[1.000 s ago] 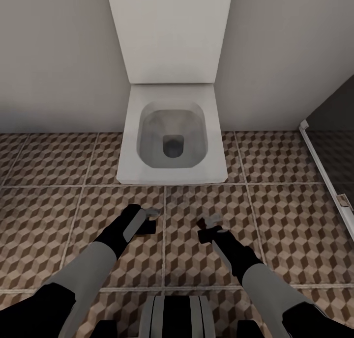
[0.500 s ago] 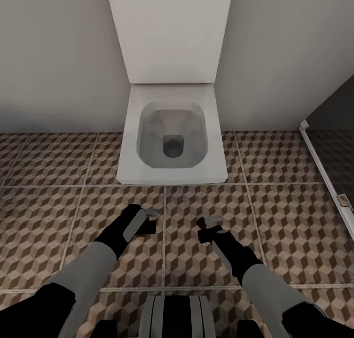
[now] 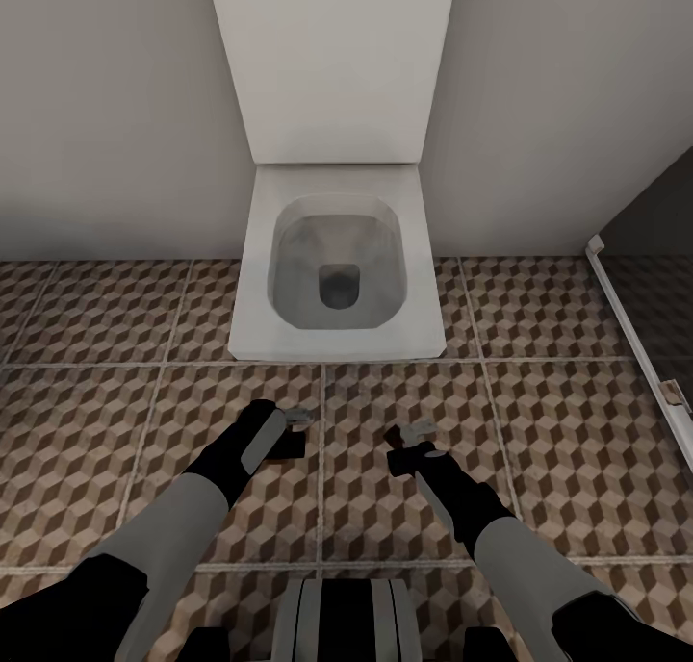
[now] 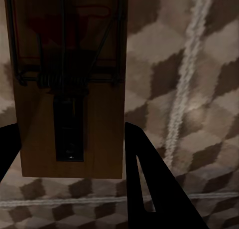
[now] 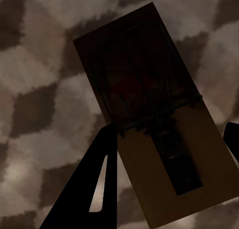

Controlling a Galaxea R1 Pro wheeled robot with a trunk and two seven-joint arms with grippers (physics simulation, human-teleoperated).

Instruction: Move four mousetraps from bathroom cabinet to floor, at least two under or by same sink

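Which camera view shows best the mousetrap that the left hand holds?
The left wrist view. There the mousetrap shows large between the fingers, with its wire spring and red spot plain. In the head view the left hand covers it, so its board cannot be made out. The right wrist view shows another mousetrap.

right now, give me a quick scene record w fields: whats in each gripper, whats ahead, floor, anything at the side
left gripper: shut on a mousetrap, held above the tiles
right gripper: shut on a second mousetrap, also above the tiles
ahead: white toilet, bowl open, against the wall
floor: bathroom floor of cube-pattern tiles with pale grout
right side: white frame edge with darker floor behind it
traps on floor: none visible
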